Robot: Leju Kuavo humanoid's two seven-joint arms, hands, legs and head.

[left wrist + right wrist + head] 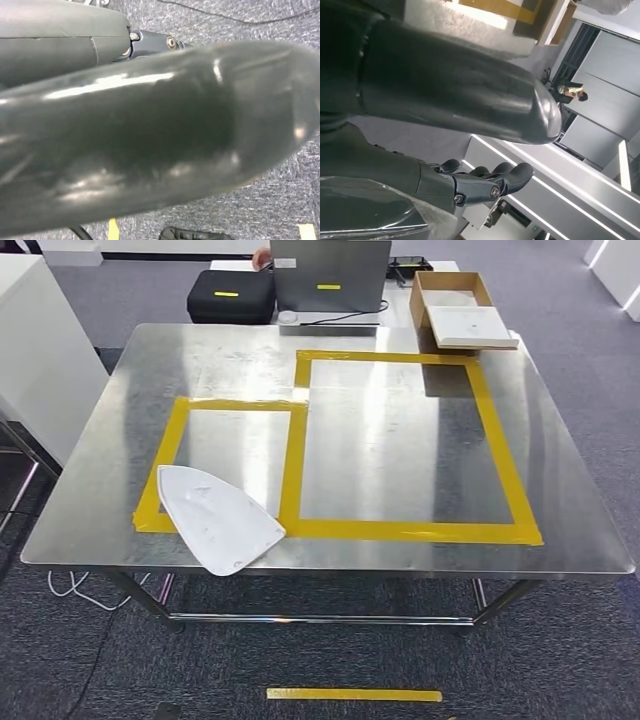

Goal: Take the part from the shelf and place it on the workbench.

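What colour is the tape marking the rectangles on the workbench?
Yellow tape on the steel workbench, clearest in the head view.

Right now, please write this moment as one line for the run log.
part: white part on workbench, across smaller yellow tape frame's front edge | left hand: state unclear | right hand: holds nothing, fingers apart

A laptop (330,275), black case (230,296) and cardboard box (453,302) sit beyond the far edge.

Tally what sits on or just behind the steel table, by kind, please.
White part: 1
Cardboard box: 1
White slab: 1
Laptop: 1
Black case: 1
Taped yellow rectangles: 2
Total: 7
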